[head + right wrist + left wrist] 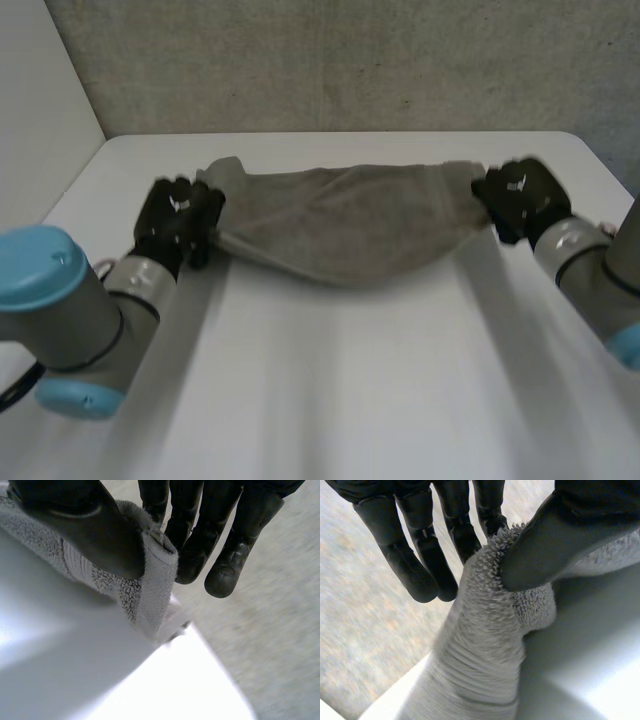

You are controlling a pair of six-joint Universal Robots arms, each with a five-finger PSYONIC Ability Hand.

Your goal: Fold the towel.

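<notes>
Head view: left hand [178, 215], towel [345, 225], right hand [520, 195]

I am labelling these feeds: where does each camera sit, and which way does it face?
Head view: between and behind the arms, looking down at the white table; both grey arms show, the left hand and right hand each holding an end of the grey terry towel.
Left wrist view: on the left wrist, looking along the palm; its thumb pinches a towel end against its fingers.
Right wrist view: on the right wrist, likewise; its thumb pinches the other end.
Shared: all three show the towel and table.
</notes>
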